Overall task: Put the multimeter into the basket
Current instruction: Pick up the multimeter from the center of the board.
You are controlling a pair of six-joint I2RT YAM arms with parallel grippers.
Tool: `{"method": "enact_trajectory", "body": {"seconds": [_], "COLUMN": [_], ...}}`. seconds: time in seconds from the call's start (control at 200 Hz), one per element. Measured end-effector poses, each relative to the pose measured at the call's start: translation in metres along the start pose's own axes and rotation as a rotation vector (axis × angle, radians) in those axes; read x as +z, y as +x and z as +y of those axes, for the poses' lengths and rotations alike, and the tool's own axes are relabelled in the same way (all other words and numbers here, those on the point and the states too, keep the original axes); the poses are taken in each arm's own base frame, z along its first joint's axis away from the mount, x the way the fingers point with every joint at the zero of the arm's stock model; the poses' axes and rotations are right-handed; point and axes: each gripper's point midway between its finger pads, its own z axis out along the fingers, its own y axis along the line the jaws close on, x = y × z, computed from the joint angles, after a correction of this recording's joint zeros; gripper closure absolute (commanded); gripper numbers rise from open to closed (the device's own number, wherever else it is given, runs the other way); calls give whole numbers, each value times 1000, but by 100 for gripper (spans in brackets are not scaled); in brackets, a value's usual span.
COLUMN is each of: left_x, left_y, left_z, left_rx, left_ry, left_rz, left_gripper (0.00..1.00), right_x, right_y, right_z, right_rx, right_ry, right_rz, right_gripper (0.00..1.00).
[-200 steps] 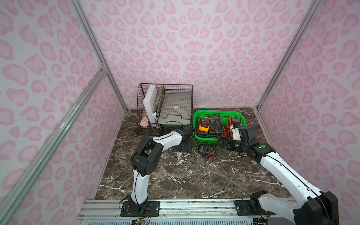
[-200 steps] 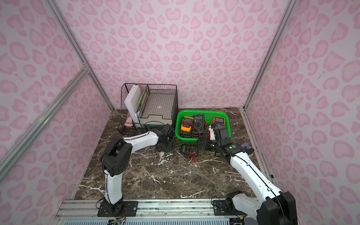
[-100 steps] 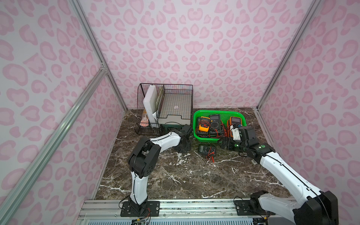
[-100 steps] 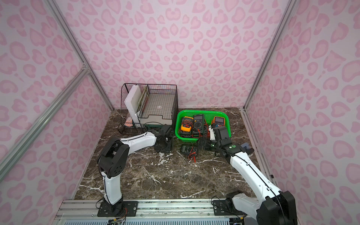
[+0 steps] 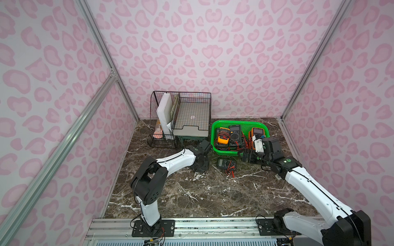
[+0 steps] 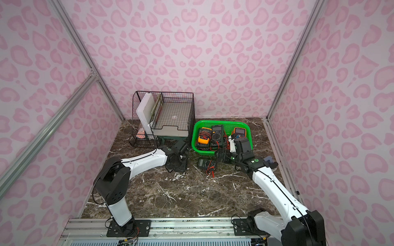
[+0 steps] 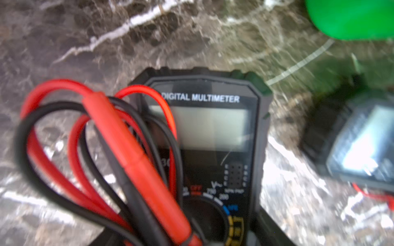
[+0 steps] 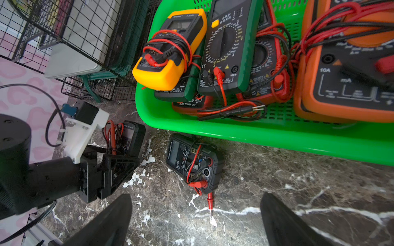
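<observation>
Marble tabletop (image 5: 191,191), pink-patterned walls. We find the left gripper (image 8: 122,153) clamped on a black multimeter (image 7: 213,132), low beside the basket (image 5: 226,153) at its near corner. The right gripper (image 8: 195,196) stands wide and empty. We advise lifting clear of the rim, minding the coiled leads (image 7: 128,149) and the second multimeter (image 8: 191,161) close by.

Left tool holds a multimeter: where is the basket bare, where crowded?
Bare mesh for the held multimeter: the strip along the basket's near wall, between the loose probe leads and the orange multimeter. Crowded: the end by the wire organizer, where the yellow multimeter lies on others. Outside, the marble table's front half is bare.
</observation>
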Motion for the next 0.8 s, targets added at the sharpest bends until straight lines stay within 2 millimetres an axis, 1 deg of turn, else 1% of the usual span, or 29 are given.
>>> {"method": "enact_trajectory", "body": {"seconds": [0.175, 0.305, 0.51, 0.59, 0.805], "left_x": [-27, -51, -91, -102, -133], "left_y": [13, 13, -4, -11, -37], "left_z": [-3, -6, -18, -23, -41], "left_rx": [7, 3, 1, 0, -11], "left_ry": [8, 23, 64, 81, 146], "left_rz": [-24, -60, -137, -156, -229], "left_gripper": [100, 100, 100, 100, 100], "right_x": [-1, -2, -4, -5, -7], "right_y": [-3, -7, -10, -10, -15], "right_z": [5, 8, 10, 11, 11], "right_rx": [0, 5, 9, 12, 21], "right_ry": [-21, -34, -45, -49, -57], "right_rz": [-9, -19, -31, -32, -50], "right_gripper": [1, 1, 1, 1, 1]}}
